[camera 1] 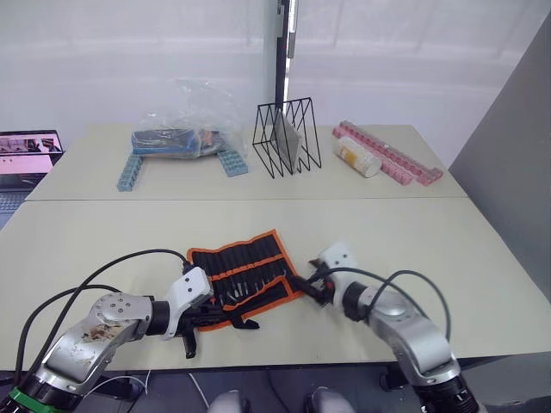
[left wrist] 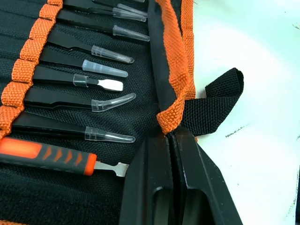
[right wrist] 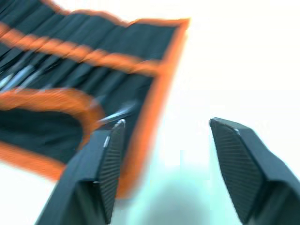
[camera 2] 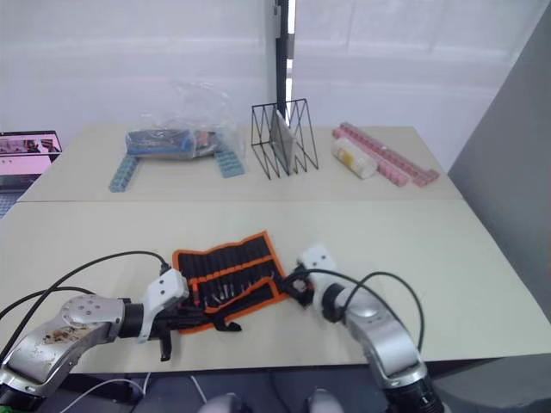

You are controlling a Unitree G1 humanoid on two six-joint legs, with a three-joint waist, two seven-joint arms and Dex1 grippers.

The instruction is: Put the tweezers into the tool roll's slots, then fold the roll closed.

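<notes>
Left hand (left wrist: 171, 140) pinched shut on the roll (camera 1: 250, 275) at its orange edge, tweezers (left wrist: 75, 101) slotted just beyond its fingertips, right hand (right wrist: 164, 140) spread apart beside the roll's far edge, on the surface (camera 1: 413, 249).

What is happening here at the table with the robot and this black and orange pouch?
The robot is packing a tool roll that lies open on the table. The tweezers already sit in the slots, with clear caps on their tips. The left gripper is shut on the roll's orange edge near the tie strap, seemingly ready to fold it. The right gripper is open beside the roll's other edge, holding nothing. The roll is not yet folded.
</notes>
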